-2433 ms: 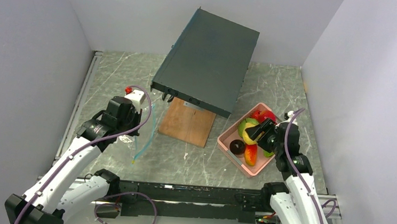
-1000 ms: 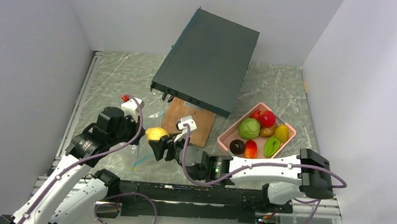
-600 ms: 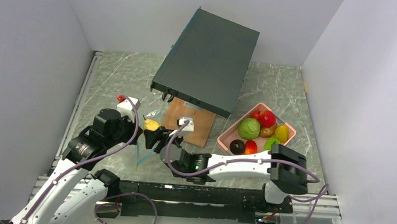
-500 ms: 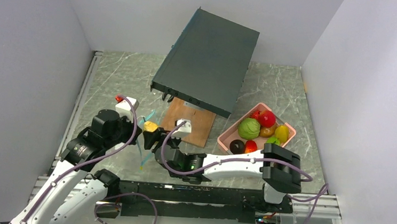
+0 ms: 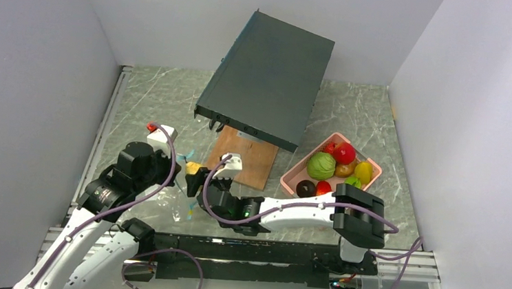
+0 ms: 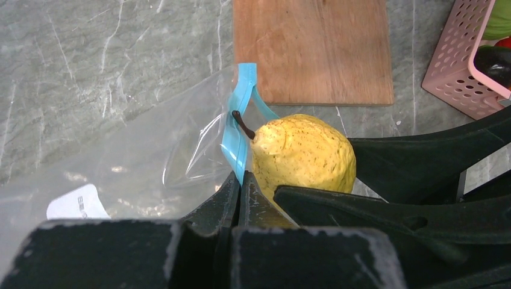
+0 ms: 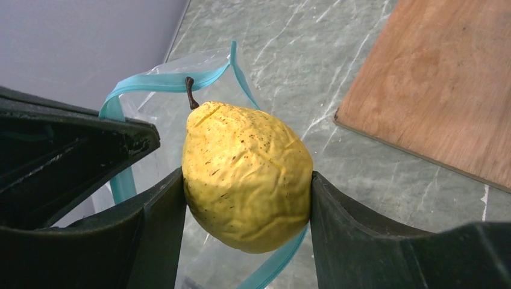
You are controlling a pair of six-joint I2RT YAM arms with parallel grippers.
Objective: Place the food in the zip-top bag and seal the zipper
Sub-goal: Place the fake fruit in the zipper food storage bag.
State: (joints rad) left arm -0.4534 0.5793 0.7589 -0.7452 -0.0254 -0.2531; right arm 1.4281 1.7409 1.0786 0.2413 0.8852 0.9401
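Note:
My right gripper (image 5: 194, 171) (image 7: 247, 198) is shut on a yellow toy pear (image 7: 244, 174) and holds it at the open mouth of the clear zip-top bag (image 6: 138, 156). The pear also shows in the left wrist view (image 6: 301, 159) and in the top view (image 5: 193, 168). My left gripper (image 5: 175, 173) (image 6: 241, 180) is shut on the bag's teal zipper strip (image 6: 236, 129) and holds it up. The strip loops around the pear in the right wrist view (image 7: 156, 81). The bag's white label (image 6: 78, 203) shows low on the left. The other toy fruits (image 5: 337, 168) lie in the pink tray (image 5: 292, 178).
A wooden board (image 5: 242, 158) lies just behind the grippers. A dark flat box (image 5: 269, 76) stands tilted over the board's far end. The pink tray's perforated wall shows in the left wrist view (image 6: 455, 72). Grey walls close in the table on three sides.
My right arm has carried the pear from the tray across the table to the left, to the bag's mouth. My left gripper has kept hold of the zipper strip, shifting slightly.

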